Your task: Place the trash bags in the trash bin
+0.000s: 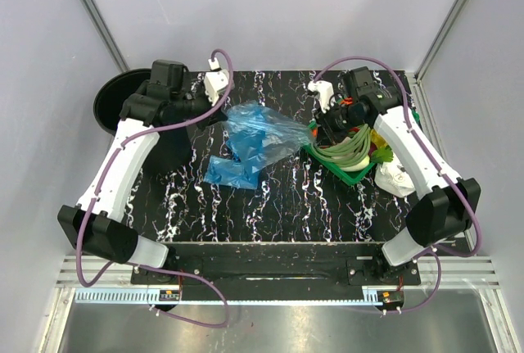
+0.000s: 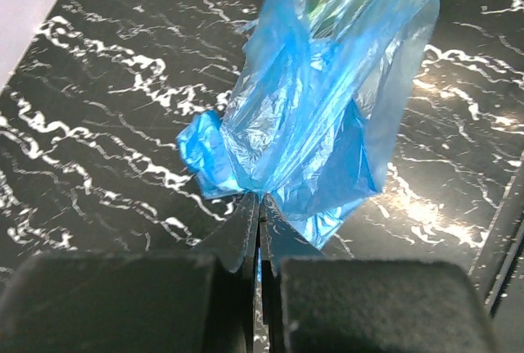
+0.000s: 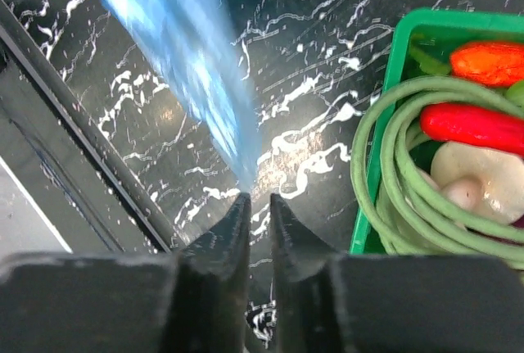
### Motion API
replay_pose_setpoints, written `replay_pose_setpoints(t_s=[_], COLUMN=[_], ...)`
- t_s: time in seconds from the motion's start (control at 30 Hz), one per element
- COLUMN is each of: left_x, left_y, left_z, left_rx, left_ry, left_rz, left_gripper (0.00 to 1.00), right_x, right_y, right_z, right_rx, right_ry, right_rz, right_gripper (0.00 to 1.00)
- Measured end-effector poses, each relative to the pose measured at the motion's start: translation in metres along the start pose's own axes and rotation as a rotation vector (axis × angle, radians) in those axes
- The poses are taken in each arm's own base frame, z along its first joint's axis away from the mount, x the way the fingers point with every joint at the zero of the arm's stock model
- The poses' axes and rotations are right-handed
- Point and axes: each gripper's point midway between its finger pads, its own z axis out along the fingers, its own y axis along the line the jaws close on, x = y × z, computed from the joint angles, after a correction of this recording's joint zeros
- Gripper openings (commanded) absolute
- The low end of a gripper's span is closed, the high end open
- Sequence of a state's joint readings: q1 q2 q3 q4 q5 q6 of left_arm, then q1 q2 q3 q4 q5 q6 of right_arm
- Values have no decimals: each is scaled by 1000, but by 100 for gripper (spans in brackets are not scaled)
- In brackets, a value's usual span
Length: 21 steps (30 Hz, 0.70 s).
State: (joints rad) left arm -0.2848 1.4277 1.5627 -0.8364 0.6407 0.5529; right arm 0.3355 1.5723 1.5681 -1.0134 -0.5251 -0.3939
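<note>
Top view: the trash bin [image 1: 115,103] sits at the tabletop's far left corner, behind the left arm. The trash bags [image 1: 250,144] hang over mid-tabletop, stretched toward the green tray [image 1: 352,178].

Left wrist: the left claw [image 2: 259,205] is clamped tight on bunched film, and so thin a pinch may slip.

Right wrist: the right claw [image 3: 254,199] stands a slit apart with the film's tip at it, seemingly unheld. That trailing end could snag the tray or drape over the bin's rim.

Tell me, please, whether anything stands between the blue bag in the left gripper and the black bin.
Nothing visible on the table does. The bag is pinched in the shut left gripper, and the bin stands at the table's far left corner, partly hidden by the left arm itself.
</note>
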Motion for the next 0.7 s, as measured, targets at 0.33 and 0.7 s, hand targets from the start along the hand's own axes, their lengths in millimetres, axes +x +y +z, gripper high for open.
replay_pose_setpoints(t_s=[0.33, 0.7], left_x=[0, -1], left_y=[7, -42], left_z=[-7, -9], left_rx=[-2, 261], left_ry=[-17, -99], left_rz=[81, 193], left_gripper=[0, 0], right_x=[-20, -93], right_y=[18, 4], right_z=[-24, 1], right_rx=[-65, -189], right_ry=[-46, -144], right_rz=[-5, -34], right_gripper=[62, 67])
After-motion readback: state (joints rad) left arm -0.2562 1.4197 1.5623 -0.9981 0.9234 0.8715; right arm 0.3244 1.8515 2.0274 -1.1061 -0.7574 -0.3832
